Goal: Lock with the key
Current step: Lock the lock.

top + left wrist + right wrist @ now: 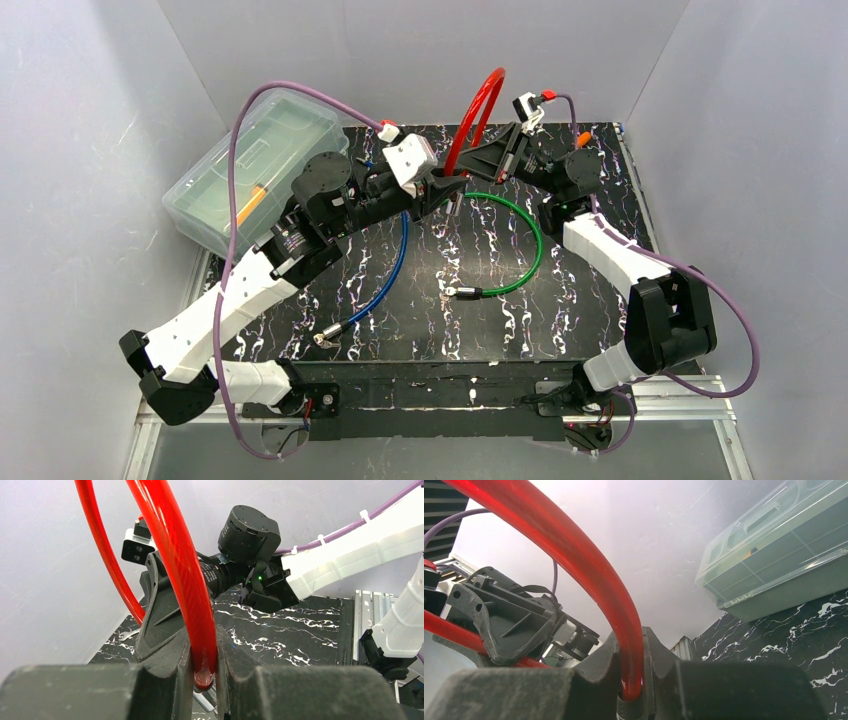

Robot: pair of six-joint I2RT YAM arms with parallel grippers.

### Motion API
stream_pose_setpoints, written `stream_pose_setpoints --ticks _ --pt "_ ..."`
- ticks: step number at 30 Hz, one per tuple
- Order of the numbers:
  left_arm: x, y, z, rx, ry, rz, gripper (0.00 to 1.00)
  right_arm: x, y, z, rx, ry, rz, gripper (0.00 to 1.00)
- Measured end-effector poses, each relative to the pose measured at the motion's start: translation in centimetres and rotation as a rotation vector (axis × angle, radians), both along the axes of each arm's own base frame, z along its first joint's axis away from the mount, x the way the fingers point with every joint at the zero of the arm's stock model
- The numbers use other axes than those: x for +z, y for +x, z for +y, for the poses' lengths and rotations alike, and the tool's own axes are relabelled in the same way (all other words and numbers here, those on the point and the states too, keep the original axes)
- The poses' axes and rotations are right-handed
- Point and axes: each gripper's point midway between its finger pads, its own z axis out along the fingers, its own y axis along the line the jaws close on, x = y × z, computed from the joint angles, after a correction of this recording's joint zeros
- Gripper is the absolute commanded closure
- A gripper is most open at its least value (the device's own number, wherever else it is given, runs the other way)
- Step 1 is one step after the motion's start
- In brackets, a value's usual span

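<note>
A red cable lock [481, 108] arches upward above the back of the black marbled table [600, 310]. My left gripper [440, 190] is shut on one end of the red cable [175, 565], with the cable's tip between its fingers [204, 652]. My right gripper [492, 160] is shut on the other end of it [574, 555], just above a black lock barrel [630, 650]. The two grippers sit close together, facing each other. A small metal piece [455, 207] hangs below them; I cannot tell whether it is the key.
A green cable lock [520, 250] lies curved at the table's middle, a blue one [385, 270] to its left. A clear plastic box [250, 170] stands at the back left, also in the right wrist view [774, 555]. Grey walls enclose the table.
</note>
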Motion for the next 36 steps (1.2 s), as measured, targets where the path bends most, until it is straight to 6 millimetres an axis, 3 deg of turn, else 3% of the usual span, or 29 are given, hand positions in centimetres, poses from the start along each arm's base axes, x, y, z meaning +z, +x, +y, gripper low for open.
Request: stream_pose_setpoints --ticks 18,25,36 --pt "-0.3 -0.2 -0.5 -0.018 -0.008 -0.012 1.00 1.2 -0.6 -0.3 0.022 0.047 0.007 0.99" --pt "-2.6 -0.4 -0.3 -0.026 -0.020 -0.148 1.00 -0.5 -0.2 -0.4 0.005 0.054 0.080 0.99" --pt "-3.3 -1.4 0.5 -0.037 -0.061 -0.345 1.00 0.6 -0.2 -0.7 0.011 0.111 0.106 0.99"
